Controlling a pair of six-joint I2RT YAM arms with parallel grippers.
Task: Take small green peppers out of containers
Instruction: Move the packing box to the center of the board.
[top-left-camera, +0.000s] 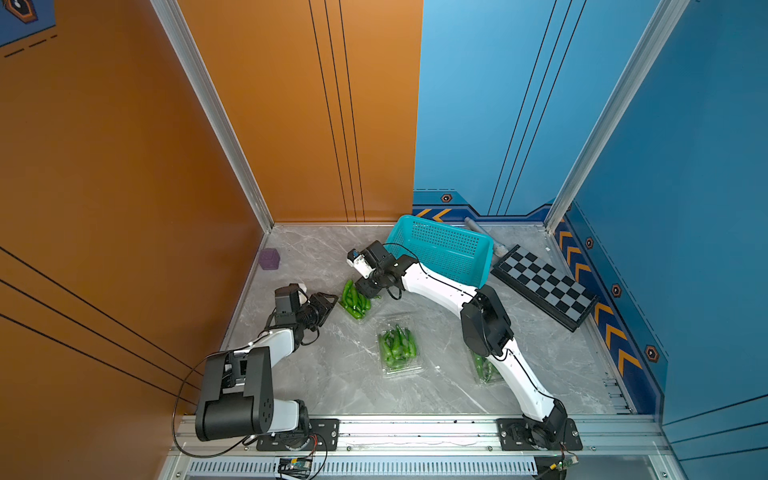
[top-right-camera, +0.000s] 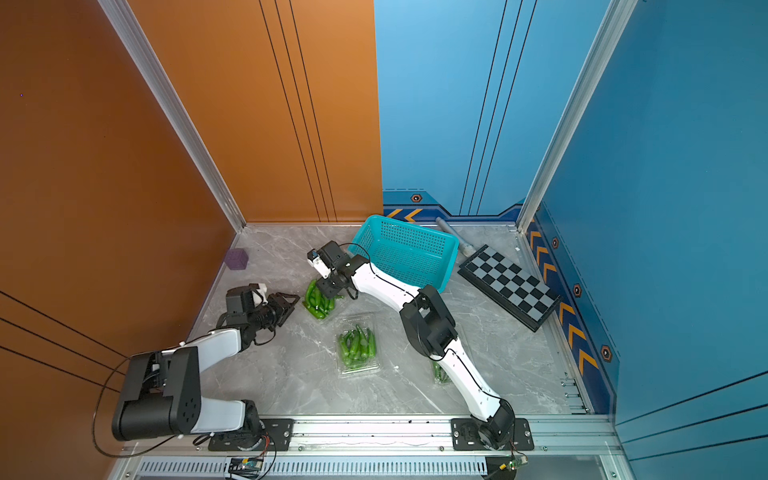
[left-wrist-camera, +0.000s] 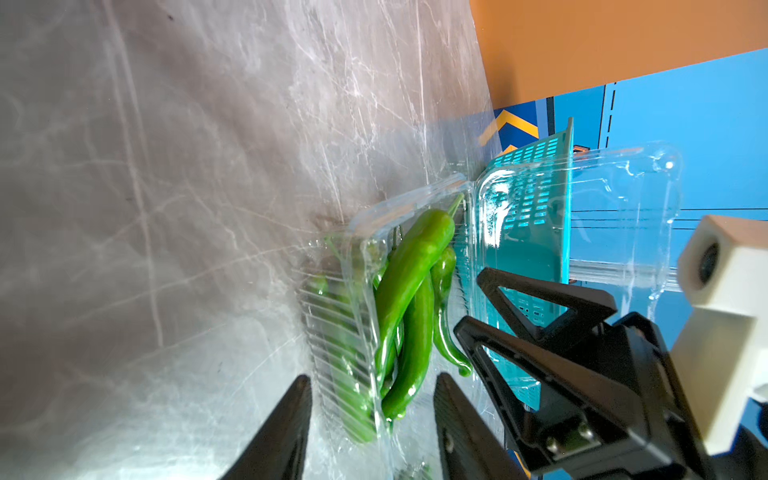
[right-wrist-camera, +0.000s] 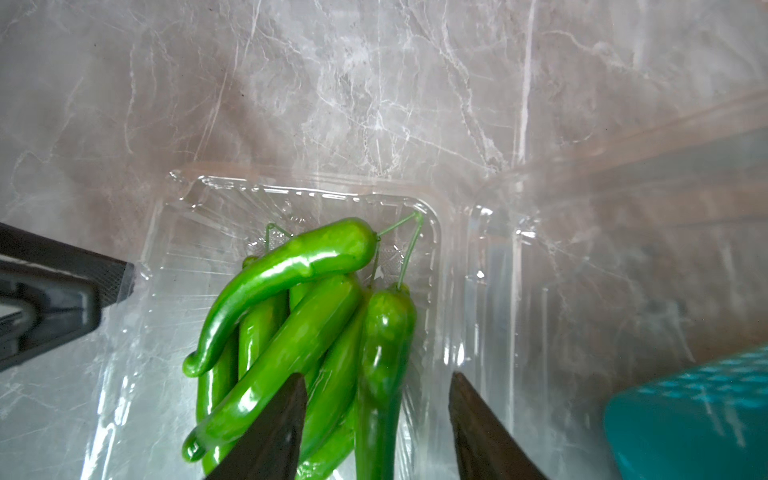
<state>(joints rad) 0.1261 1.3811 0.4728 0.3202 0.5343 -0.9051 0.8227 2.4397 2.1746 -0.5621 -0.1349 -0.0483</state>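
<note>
Three clear containers lie on the marble table. The far-left container (top-left-camera: 362, 319) has its lid (left-wrist-camera: 623, 199) standing open and holds several small green peppers (top-left-camera: 354, 300) (right-wrist-camera: 291, 332). My right gripper (top-left-camera: 368, 297) (right-wrist-camera: 376, 386) is open, its fingers straddling the peppers' lower ends from above. My left gripper (top-left-camera: 332, 303) (left-wrist-camera: 374, 399) is open at that container's left edge, with the tray wall and pepper tips between its fingers. The middle container (top-left-camera: 402, 369), full of peppers, lies closed. A third container (top-left-camera: 484, 374) is partly hidden under my right arm.
A teal perforated basket (top-left-camera: 440, 249) leans tilted just behind the right wrist. A folded chessboard (top-left-camera: 544, 286) lies at the far right, with a grey cylinder (top-left-camera: 482, 232) behind it. A purple cube (top-left-camera: 269, 259) sits by the left wall.
</note>
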